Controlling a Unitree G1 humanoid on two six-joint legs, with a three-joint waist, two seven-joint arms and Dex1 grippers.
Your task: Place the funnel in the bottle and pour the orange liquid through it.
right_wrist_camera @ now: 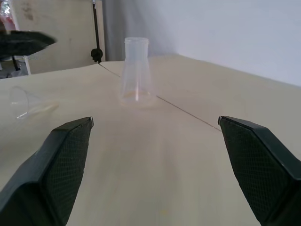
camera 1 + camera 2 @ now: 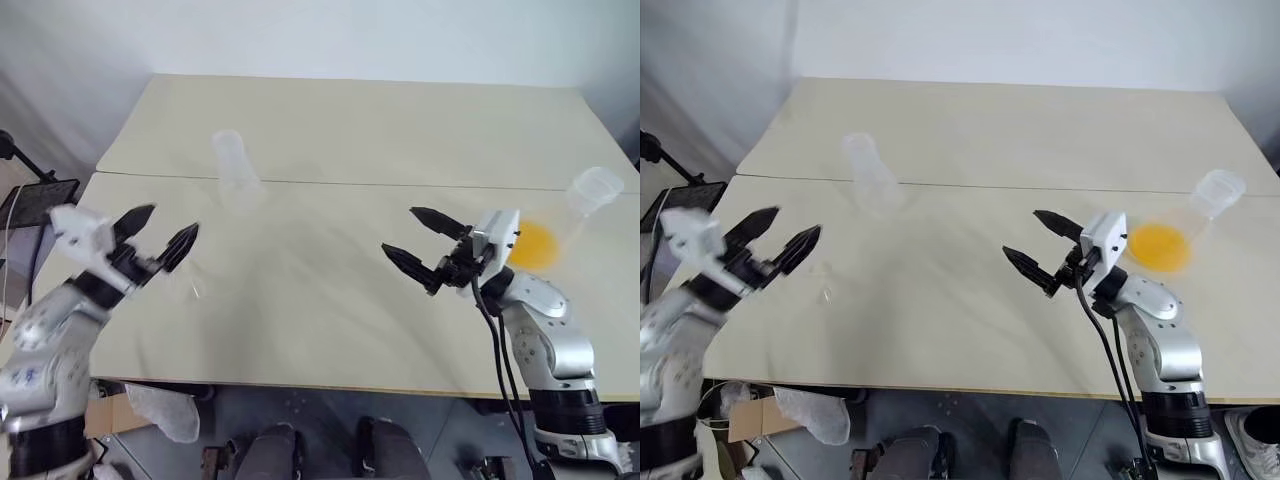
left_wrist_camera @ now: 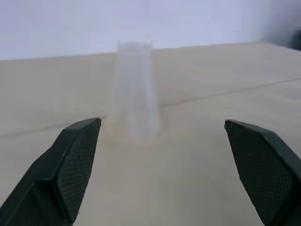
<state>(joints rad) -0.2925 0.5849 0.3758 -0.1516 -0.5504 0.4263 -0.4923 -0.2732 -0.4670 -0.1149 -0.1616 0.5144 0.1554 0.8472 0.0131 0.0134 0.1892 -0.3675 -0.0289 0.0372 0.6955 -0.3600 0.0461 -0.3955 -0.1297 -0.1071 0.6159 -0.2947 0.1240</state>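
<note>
Fingers spread wide on both my left gripper (image 2: 160, 232) and right gripper (image 2: 413, 238), nothing held; funnel (image 1: 24, 104) lies on the table (image 2: 330, 310) near my left, bottle (image 2: 234, 170) beyond, so I'd pinch its rim gently.

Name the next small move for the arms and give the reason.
Probably lower the open left gripper onto the funnel, which lies on its side on the table just below that gripper. Both grippers are open and hold nothing, the bottle stands with nothing in its neck, and the orange liquid sits in the flask beside the right gripper, so the funnel comes first.
</note>
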